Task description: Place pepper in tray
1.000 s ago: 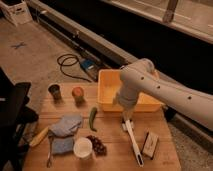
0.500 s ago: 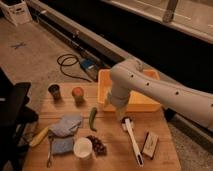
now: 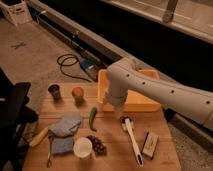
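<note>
The pepper (image 3: 93, 118) lies on the wooden table (image 3: 111, 137), just left of the gripper (image 3: 116, 106), which hangs spread and empty before the tray (image 3: 150, 106); light, smooth and probably firm, I'd pinch it across its thick middle.

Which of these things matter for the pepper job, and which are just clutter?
Job: slim dark green chili pepper; large yellow plastic tray; gripper, open over the table beside the tray.
Lying about: yellow corn cob; dark grapes; white cup; white brush; blue-grey cloth.
</note>
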Action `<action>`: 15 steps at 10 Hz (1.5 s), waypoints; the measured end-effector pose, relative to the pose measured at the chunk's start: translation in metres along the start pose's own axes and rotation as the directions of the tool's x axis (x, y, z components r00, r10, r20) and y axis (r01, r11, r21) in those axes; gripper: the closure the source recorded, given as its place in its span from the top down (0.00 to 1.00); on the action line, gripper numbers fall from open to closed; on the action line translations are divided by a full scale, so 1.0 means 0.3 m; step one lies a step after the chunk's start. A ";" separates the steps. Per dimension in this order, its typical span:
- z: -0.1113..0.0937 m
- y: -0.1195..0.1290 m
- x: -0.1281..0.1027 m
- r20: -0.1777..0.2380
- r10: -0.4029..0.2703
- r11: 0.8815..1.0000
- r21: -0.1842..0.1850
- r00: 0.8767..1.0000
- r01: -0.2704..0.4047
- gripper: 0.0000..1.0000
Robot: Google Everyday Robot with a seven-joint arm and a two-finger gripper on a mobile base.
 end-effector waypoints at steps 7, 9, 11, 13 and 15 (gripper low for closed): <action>0.201 -0.336 -0.004 -0.073 -0.192 0.981 -0.032 0.979 0.190 0.65; 0.246 -0.378 0.009 -0.050 -0.213 0.977 -0.009 0.976 0.213 0.65; 0.311 -0.427 -0.017 -0.003 -0.250 0.968 -0.003 0.968 0.250 0.65; 0.384 -0.430 -0.032 0.037 -0.266 0.963 -0.019 0.963 0.267 0.65; 0.439 -0.401 -0.045 0.067 -0.266 0.962 -0.045 0.962 0.269 0.65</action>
